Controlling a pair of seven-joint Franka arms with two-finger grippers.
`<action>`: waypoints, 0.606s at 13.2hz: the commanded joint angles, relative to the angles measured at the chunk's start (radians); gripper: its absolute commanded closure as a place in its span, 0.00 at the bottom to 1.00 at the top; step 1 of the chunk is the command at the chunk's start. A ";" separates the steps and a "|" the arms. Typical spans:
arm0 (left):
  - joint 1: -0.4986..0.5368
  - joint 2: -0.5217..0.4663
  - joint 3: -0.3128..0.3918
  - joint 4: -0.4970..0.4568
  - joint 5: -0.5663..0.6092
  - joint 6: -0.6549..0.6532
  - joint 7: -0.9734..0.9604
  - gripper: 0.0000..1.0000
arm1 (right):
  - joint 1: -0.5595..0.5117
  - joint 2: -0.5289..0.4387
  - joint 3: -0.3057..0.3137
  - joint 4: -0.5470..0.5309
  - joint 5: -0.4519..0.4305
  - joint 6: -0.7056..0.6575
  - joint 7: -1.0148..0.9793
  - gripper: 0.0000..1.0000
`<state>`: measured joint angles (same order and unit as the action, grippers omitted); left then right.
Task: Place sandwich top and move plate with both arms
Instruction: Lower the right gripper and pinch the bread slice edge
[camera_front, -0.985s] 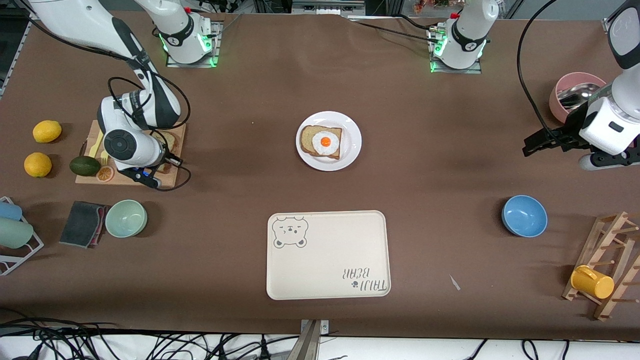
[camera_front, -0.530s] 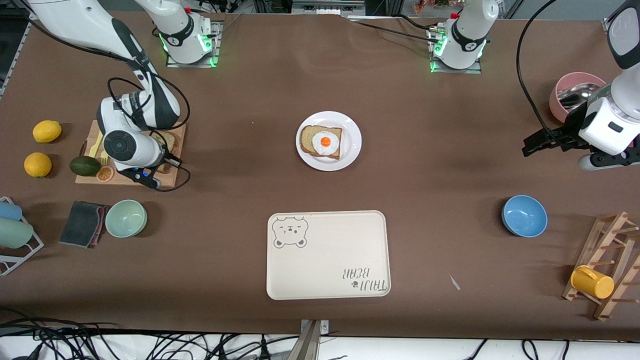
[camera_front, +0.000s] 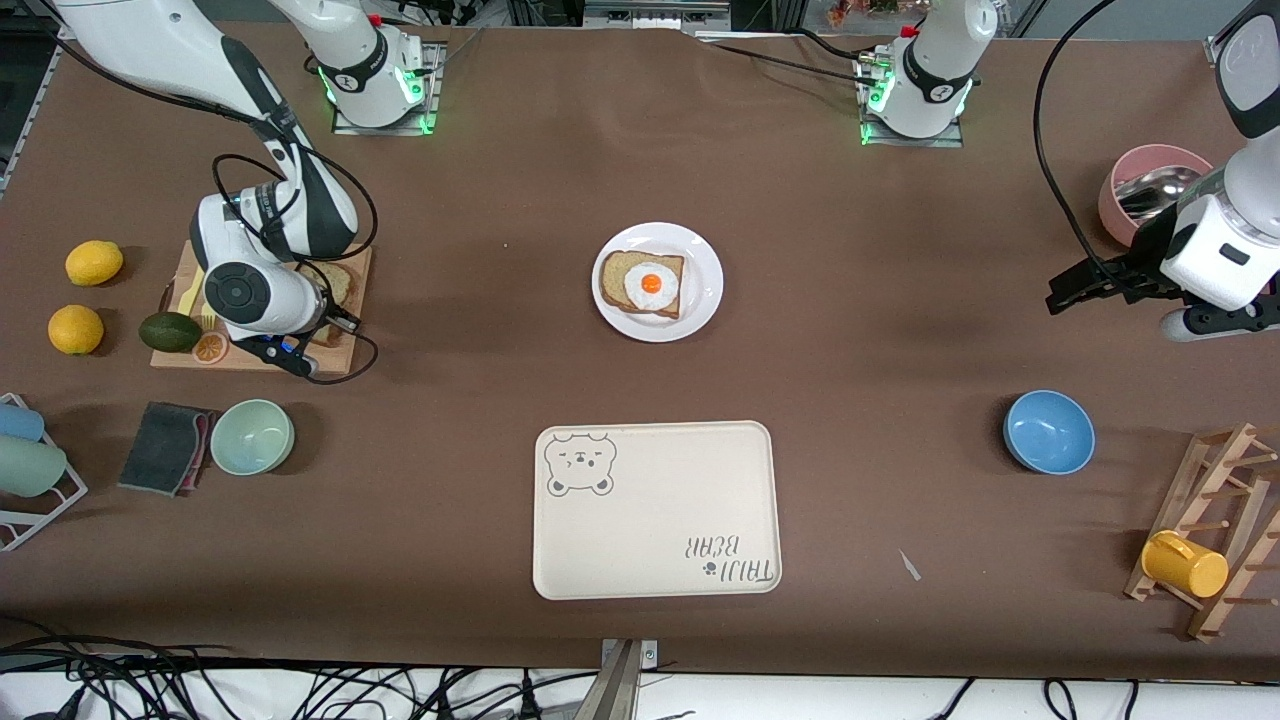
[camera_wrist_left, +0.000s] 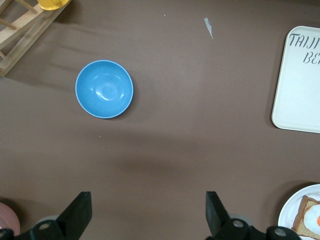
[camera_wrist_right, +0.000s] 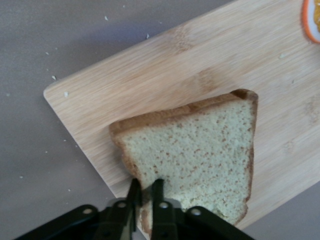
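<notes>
Right gripper clamped on the bread edge!
Right gripper (camera_wrist_right: 145, 200) pinches the crust of the sandwich top (camera_wrist_right: 200, 155), which lies right under it on the cutting board (camera_wrist_right: 150, 75); left gripper (camera_wrist_left: 145, 215) waits released above bare desk (camera_wrist_left: 175, 150), blue bowl (camera_wrist_left: 104, 89) ahead of it; the plate (camera_front: 657, 281) with its egg-topped slice (camera_front: 643, 284) sits well apart from both.

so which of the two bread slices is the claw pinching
The plain sandwich top on the wooden cutting board: the right claw is shut on its edge. The other slice carries a fried egg and sits untouched on the plate.
</notes>
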<state>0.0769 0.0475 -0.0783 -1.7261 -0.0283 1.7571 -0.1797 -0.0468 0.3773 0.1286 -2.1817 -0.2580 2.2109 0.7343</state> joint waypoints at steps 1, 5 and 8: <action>0.001 -0.011 -0.005 0.008 0.030 0.004 -0.020 0.00 | -0.001 0.006 0.013 0.006 -0.012 -0.005 0.020 1.00; 0.011 -0.024 -0.003 0.008 0.019 0.004 -0.020 0.00 | 0.001 -0.003 0.013 0.023 -0.012 -0.014 0.011 1.00; 0.011 -0.026 -0.006 0.010 0.019 0.004 -0.043 0.00 | 0.004 -0.003 0.035 0.112 -0.011 -0.167 0.017 1.00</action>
<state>0.0825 0.0333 -0.0770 -1.7212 -0.0283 1.7627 -0.1962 -0.0455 0.3756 0.1394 -2.1430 -0.2584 2.1570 0.7359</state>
